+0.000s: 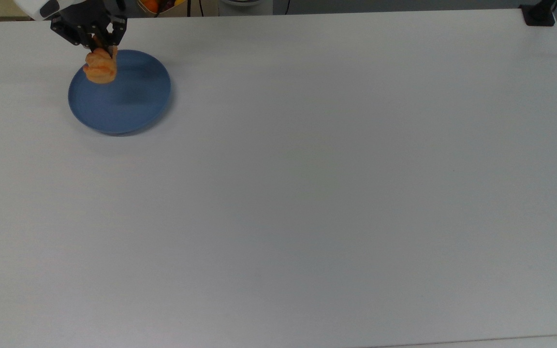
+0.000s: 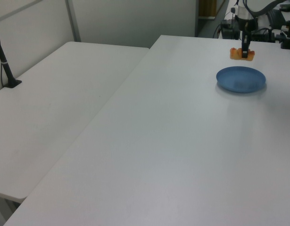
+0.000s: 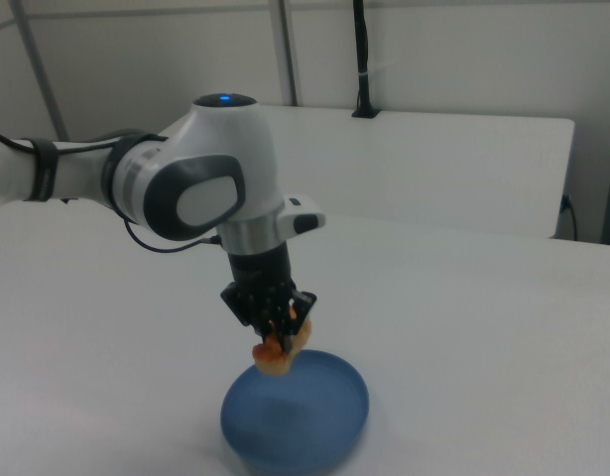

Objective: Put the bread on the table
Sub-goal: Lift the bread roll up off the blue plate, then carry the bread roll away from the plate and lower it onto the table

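Golden-orange bread [image 1: 100, 69] hangs in the air, pinched between the fingers [image 1: 112, 52] of your gripper [image 1: 98, 47], above the far left rim of the blue plate [image 1: 136, 99] in the top view. You hold it high so it clears the rim before reaching the white bench [image 1: 331, 169].

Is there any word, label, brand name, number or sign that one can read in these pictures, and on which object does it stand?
None: no readable text shows on anything.
The bread, held in the claw, bears no lettering.
The blue plate and the table are plain.
The arm shows a small blue light on top, but no legible mark.
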`<state>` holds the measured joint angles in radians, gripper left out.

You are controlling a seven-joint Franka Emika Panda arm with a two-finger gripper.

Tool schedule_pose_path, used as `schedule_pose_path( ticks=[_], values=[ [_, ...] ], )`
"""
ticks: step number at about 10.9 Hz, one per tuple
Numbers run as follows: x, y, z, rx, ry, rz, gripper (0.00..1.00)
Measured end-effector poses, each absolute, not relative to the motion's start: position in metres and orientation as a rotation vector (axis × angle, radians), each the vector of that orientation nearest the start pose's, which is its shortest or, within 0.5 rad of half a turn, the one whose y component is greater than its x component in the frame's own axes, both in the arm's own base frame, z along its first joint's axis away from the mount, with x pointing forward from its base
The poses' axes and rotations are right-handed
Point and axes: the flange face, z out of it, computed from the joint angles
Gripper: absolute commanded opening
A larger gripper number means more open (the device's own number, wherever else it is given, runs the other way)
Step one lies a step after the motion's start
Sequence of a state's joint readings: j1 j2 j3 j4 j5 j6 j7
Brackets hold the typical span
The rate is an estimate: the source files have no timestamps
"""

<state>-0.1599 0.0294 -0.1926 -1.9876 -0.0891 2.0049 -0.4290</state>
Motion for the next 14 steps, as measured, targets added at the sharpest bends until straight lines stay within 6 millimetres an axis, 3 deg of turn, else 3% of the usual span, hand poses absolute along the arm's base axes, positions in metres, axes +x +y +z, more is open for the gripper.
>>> schedule_pose_path(
  ticks=[3,5,8,14],
  values=[
    [0.519,-0.169,0.466,-3.213,-0.162,0.056,0.25],
    [0.513,-0.134,0.476,-3.207,-0.157,0.046,0.25],
    [0.51,-0.053,0.468,-3.215,-0.138,0.066,0.25],
    [0.486,0.108,0.425,-3.221,-0.4,0.118,0.25]
  ],
)
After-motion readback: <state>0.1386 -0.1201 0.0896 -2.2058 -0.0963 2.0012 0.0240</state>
